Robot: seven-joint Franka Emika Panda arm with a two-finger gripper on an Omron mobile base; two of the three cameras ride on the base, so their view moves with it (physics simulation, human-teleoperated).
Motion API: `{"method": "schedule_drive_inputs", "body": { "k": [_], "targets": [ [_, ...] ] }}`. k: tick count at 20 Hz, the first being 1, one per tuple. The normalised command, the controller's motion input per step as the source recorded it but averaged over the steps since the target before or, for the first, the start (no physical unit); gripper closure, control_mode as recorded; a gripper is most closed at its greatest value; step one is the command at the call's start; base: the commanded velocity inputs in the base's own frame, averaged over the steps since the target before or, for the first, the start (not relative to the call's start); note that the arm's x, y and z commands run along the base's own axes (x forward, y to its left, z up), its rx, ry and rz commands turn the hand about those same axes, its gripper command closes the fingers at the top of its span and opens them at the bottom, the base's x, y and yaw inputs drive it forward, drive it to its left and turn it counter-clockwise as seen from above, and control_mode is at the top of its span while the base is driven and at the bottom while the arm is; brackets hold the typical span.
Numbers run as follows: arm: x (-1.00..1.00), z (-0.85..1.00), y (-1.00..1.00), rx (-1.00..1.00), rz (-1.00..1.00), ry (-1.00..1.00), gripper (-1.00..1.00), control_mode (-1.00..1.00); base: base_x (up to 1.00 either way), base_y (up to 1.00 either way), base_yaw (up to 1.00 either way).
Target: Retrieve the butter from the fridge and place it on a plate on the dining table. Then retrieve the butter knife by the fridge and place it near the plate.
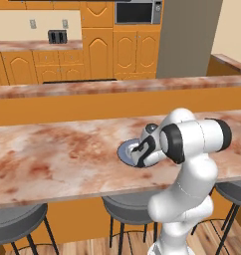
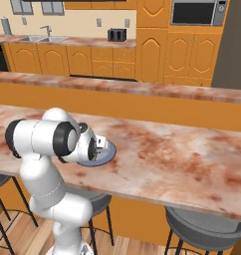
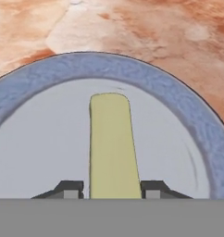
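Observation:
The pale-yellow butter (image 3: 111, 143) stands between my gripper's (image 3: 111, 190) two dark fingertips, which are open around it. It rests on the middle of the round blue-grey plate (image 3: 132, 69). The plate (image 1: 123, 149) lies on the reddish marbled dining table (image 1: 58, 159), near its front edge, and my hand (image 1: 141, 157) covers much of it. From the right base the gripper (image 2: 95, 149) points down onto the plate (image 2: 108, 152) on the table (image 2: 182, 159). The grey fridge (image 1: 184, 40) stands far back. The butter knife is out of view.
Grey stools (image 1: 127, 206) (image 2: 207, 226) stand under the table's front edge. A narrower marbled ledge (image 1: 92, 87) runs behind the table. Orange cabinets, a microwave (image 2: 197, 12), a toaster (image 1: 57, 36) and a sink (image 2: 40, 39) line the back wall.

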Motion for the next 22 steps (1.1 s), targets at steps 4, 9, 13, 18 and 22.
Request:
{"method": "schedule_drive_inputs", "body": {
  "k": [4,9,13,18,22],
  "targets": [
    [0.00,0.00,0.00,0.00,0.01,0.00,-1.00,-1.00,0.00,0.00,0.00],
    [-0.02,0.32,-0.01,-0.03,0.00,0.06,-1.00,-1.00,0.00,0.00,0.00],
    [-0.42,1.00,-0.18,0.00,0.00,0.10,-1.00,-1.00,0.00,0.00,0.00],
    [-0.72,1.00,-0.31,0.01,0.00,0.09,-1.00,-1.00,0.00,0.00,0.00],
    [-0.73,1.00,-0.08,0.00,0.00,0.20,-1.00,-1.00,0.00,0.00,0.00]
  ]
}}
